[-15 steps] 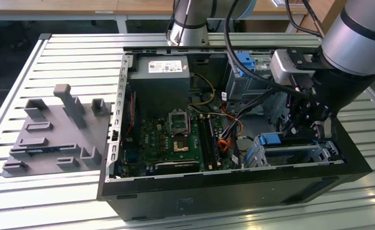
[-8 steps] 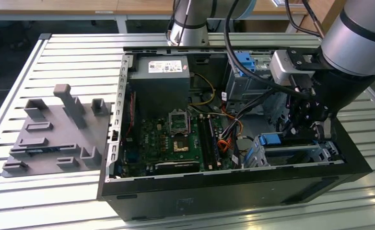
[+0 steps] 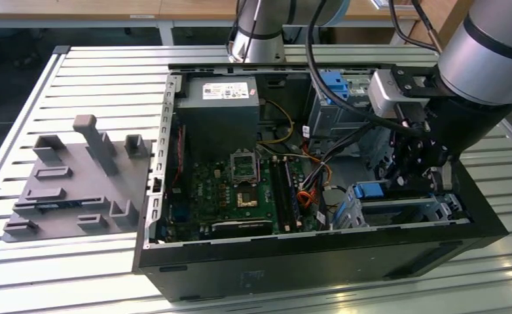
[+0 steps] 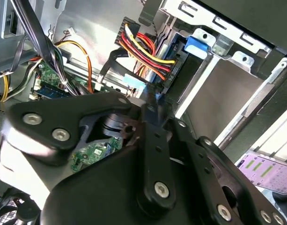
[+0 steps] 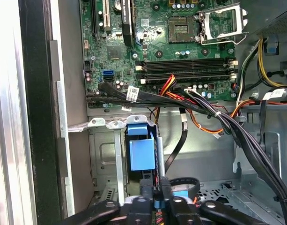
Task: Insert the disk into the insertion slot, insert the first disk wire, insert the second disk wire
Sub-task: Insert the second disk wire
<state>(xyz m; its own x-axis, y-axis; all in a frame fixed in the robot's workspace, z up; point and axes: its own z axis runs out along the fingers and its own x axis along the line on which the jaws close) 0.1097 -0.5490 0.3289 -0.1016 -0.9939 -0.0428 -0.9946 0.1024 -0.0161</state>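
Nearest the exterior camera, at 6 o'clock: black computer case (image 3: 326, 261), side panel off, lying on a slatted metal table (image 3: 99, 72).

Item 1. insertion slot (image 3: 354, 212), low perforated metal cage, at 4 o'clock inside the case, against its near wall.

Item 2. disk (image 3: 370, 191), seated in the insertion slot; the blue carrier tab faces the middle of the case. In the second wrist view its flat grey face lies within the cage rails, and a black plug with red and yellow wires (image 4: 145, 51) sits at its end.

Item 3. gripper (image 5: 156, 194), lowered into the case just beyond the cage, at 3 to 4 o'clock in the exterior view. Fingers (image 5: 165, 190) are drawn narrow, with a pale blue plug (image 4: 134, 80) pinched between them, close to the disk's connector end. A black cable (image 5: 180, 140) runs from the plug towards the board.

Item 4. motherboard (image 3: 238, 190), green, at the centre of the case floor; loose wire bundles cross between it and the cage.

Item 5. grey fixture plate (image 3: 73, 190) with upright blocks, at 9 o'clock on the table, well apart from the case.

Item 6. power supply (image 3: 221, 108), grey box, at 12 o'clock inside the case.

Item 7. robot arm base (image 3: 258, 29), at 12 o'clock beyond the case.
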